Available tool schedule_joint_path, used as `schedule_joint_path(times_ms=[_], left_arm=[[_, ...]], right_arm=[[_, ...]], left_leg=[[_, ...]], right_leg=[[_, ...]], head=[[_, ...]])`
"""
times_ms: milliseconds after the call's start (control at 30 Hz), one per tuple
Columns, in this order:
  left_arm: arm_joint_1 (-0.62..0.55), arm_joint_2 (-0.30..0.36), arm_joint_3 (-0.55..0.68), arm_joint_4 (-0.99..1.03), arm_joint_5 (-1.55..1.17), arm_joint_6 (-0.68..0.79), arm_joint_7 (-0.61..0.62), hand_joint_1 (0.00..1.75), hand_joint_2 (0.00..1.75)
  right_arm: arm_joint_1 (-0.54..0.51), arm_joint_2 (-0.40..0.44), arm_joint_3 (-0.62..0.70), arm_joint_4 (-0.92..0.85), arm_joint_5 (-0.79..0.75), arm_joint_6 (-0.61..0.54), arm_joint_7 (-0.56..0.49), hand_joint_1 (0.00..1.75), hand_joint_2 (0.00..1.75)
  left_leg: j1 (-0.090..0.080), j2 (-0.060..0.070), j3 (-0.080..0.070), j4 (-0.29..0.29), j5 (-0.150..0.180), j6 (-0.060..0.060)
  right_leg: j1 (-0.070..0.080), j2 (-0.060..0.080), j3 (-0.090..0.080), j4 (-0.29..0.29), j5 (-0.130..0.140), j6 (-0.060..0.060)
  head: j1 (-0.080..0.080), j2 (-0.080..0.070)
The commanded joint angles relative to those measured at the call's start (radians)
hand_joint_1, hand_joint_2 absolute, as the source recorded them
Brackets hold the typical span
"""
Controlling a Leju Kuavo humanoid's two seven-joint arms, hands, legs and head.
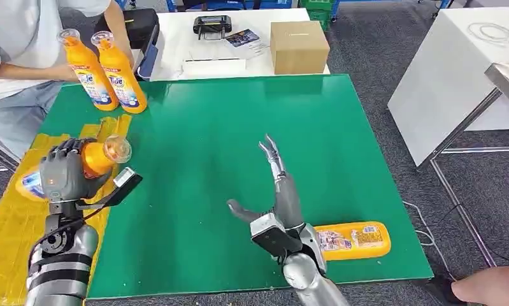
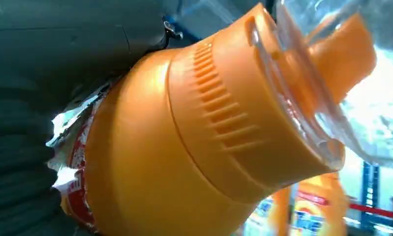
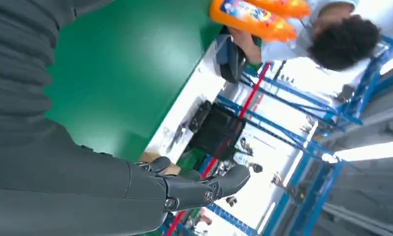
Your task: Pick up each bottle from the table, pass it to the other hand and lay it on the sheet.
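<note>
My left hand [image 1: 65, 171] grips an orange detergent bottle [image 1: 99, 157] with a clear cap over the yellow sheet [image 1: 9, 223] at the table's left edge; up close the bottle's ribbed orange collar [image 2: 209, 128] lies against the hand. My right hand [image 1: 278, 185] is open over the middle of the green table [image 1: 213, 127], fingers stretched forward, holding nothing. Another orange bottle [image 1: 353, 240] lies on its side near the table's front right, just beside my right forearm. Two more orange bottles [image 1: 108, 70] stand upright at the far left corner, and their bodies [image 3: 258, 14] show from the right wrist.
A person [image 1: 22, 44] sits at the far left corner with a hand behind the standing bottles. A cardboard box [image 1: 299, 46] and a black device [image 1: 211, 25] lie on the white table beyond. Another person's hand [image 1: 490, 285] shows at the bottom right.
</note>
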Motion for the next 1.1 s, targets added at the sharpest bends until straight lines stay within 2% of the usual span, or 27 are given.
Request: schedule_joint_path(times_ms=[33,67,100,133,200,267,500,633,667,833,867,900,1100], left_arm=[[-0.055,0.379,-0.512,0.244,-0.020,0.001,0.450,1.75,1.75],[-0.107,0.379,-0.525,0.311,-0.020,0.001,0.436,1.75,1.75],[-0.056,0.341,-0.490,0.301,-0.020,0.001,0.417,1.75,1.75],[-0.053,0.309,-0.418,0.333,-0.014,0.001,0.332,1.75,1.75],[-0.059,0.303,-0.399,0.365,-0.020,0.001,0.302,1.75,1.75],[-0.073,0.268,-0.343,0.438,-0.012,0.001,0.203,1.75,1.75],[-0.096,0.259,-0.381,0.541,-0.017,0.001,0.128,1.75,1.75],[-0.109,0.249,-0.365,0.594,0.008,0.001,0.076,1.75,1.75],[-0.120,0.241,-0.344,0.642,0.050,0.001,0.012,1.75,1.75],[-0.137,0.240,-0.328,0.706,0.076,0.001,-0.019,1.75,1.75],[-0.140,0.237,-0.318,0.724,0.095,0.001,-0.042,0.70,1.75],[-0.142,0.236,-0.315,0.734,0.103,0.001,-0.054,0.00,1.75],[-0.153,0.244,-0.316,0.791,0.099,0.001,-0.073,0.00,1.75]], right_arm=[[-0.024,-0.056,0.014,-0.072,-0.015,-0.034,-0.011,0.00,1.75],[-0.025,-0.058,0.015,-0.076,-0.016,-0.037,-0.006,0.00,1.75],[-0.027,-0.067,0.015,-0.083,-0.024,-0.039,-0.009,0.00,1.75],[-0.027,-0.073,0.016,-0.088,-0.031,-0.041,-0.011,0.00,1.75],[-0.030,-0.079,0.017,-0.089,-0.041,-0.043,-0.012,0.00,1.75],[-0.037,-0.085,0.021,-0.081,-0.050,-0.036,-0.017,0.00,1.75],[-0.059,-0.091,0.038,-0.050,-0.065,-0.024,-0.027,0.00,1.75],[-0.061,-0.090,0.046,-0.038,-0.065,-0.022,-0.028,0.00,1.75],[-0.063,-0.092,0.050,-0.032,-0.066,-0.022,-0.028,0.00,1.75],[-0.065,-0.093,0.051,-0.023,-0.067,-0.020,-0.028,0.00,1.75],[-0.065,-0.093,0.051,-0.022,-0.067,-0.019,-0.028,0.00,1.75],[-0.066,-0.093,0.051,-0.021,-0.067,-0.019,-0.028,0.00,1.75],[-0.071,-0.093,0.051,-0.013,-0.065,-0.012,-0.029,0.00,1.75]], left_leg=[[0.000,0.001,0.003,-0.001,-0.001,0.000],[0.001,0.001,0.004,-0.001,-0.001,0.000],[0.001,-0.004,0.001,0.000,0.000,0.000],[0.002,-0.005,0.002,0.001,-0.001,0.000],[0.001,0.000,0.005,-0.002,-0.001,0.000],[0.001,0.001,0.004,-0.001,-0.001,0.000],[0.001,0.000,0.002,0.000,-0.001,0.000],[0.001,-0.001,0.003,0.000,-0.001,-0.001],[0.001,0.000,0.002,0.000,0.000,0.000],[0.001,0.000,0.003,-0.001,-0.001,0.000],[0.001,0.000,0.002,-0.001,0.000,0.000],[0.001,0.000,0.004,-0.001,-0.001,0.000],[0.001,0.000,0.004,-0.001,0.000,0.000]], right_leg=[[0.000,0.000,0.002,-0.001,-0.001,-0.001],[0.001,0.000,0.004,-0.001,-0.001,-0.002],[0.001,-0.004,0.001,0.000,-0.001,-0.001],[0.002,-0.005,0.003,0.000,-0.002,-0.002],[0.001,-0.001,0.003,-0.002,-0.001,-0.001],[0.000,0.001,0.004,-0.001,-0.001,-0.001],[0.001,0.000,0.003,-0.001,-0.001,-0.001],[0.001,-0.001,0.004,-0.001,-0.001,-0.002],[0.000,0.000,0.002,-0.001,-0.001,-0.001],[0.001,0.000,0.003,-0.001,-0.001,-0.001],[0.001,0.000,0.003,-0.001,-0.001,-0.001],[0.001,0.000,0.004,-0.002,-0.001,-0.001],[0.001,0.001,0.004,-0.001,0.000,-0.001]], head=[[-0.001,0.000],[0.000,0.000],[-0.001,0.000],[0.000,0.000],[0.000,0.000],[-0.001,0.000],[0.000,0.000],[0.000,0.000],[0.000,0.000],[0.000,0.000],[0.000,0.000],[0.000,0.000],[0.000,0.000]])
